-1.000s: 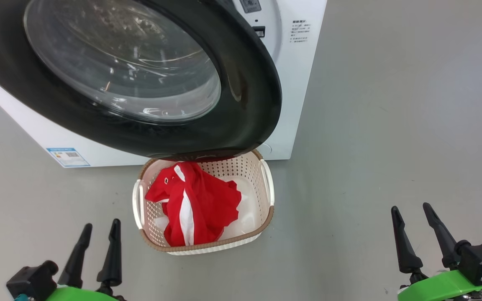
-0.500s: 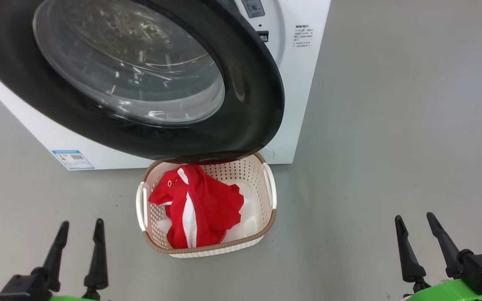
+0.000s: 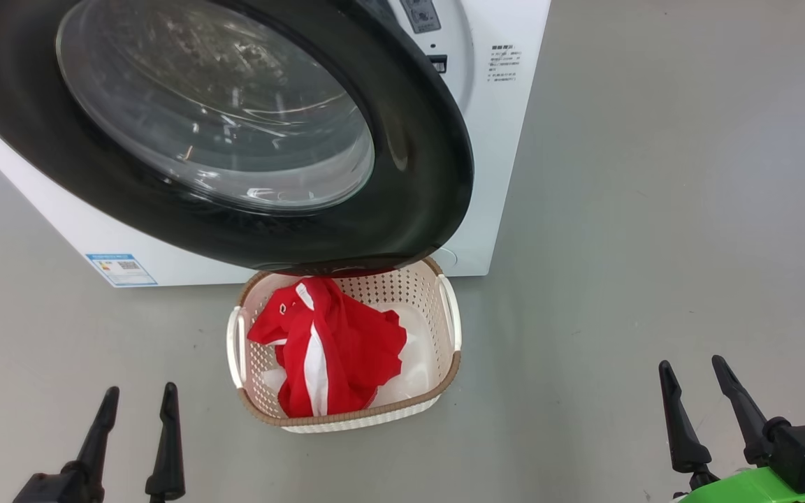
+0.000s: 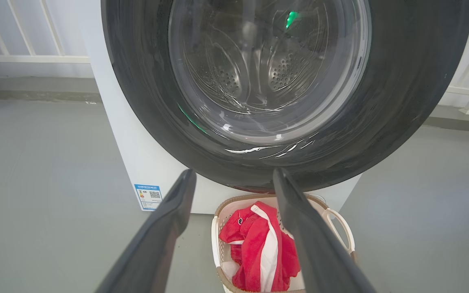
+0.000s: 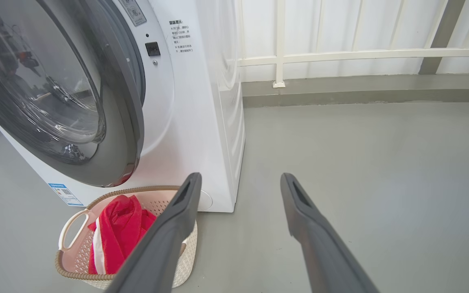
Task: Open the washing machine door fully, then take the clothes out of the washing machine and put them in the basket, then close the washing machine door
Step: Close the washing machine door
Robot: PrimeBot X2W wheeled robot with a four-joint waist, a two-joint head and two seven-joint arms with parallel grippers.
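The washing machine [image 3: 500,140] is a white box, and the washing machine door [image 3: 402,161], black-rimmed with a glass bowl, stands wide open out from its front. Below the door sits the cream basket [image 3: 346,417] with the red, white-striped clothes [image 3: 332,349] inside it. My left gripper [image 3: 141,388] is open and empty at the lower left, short of the basket. My right gripper [image 3: 691,362] is open and empty at the lower right, well off to the basket's side. The left wrist view faces the door [image 4: 401,81] over the clothes [image 4: 259,244]. The right wrist view shows the door's edge [image 5: 128,122] and the basket [image 5: 71,228].
Grey floor [image 3: 654,209] spreads out to the right of the machine. A white railing [image 5: 340,55] on a low kerb runs behind it. A small blue label [image 3: 121,267] marks the machine's lower left corner.
My left gripper has drawn back and now sits lower and further left in the head view. The right gripper has barely moved. The door, basket and clothes have not moved.
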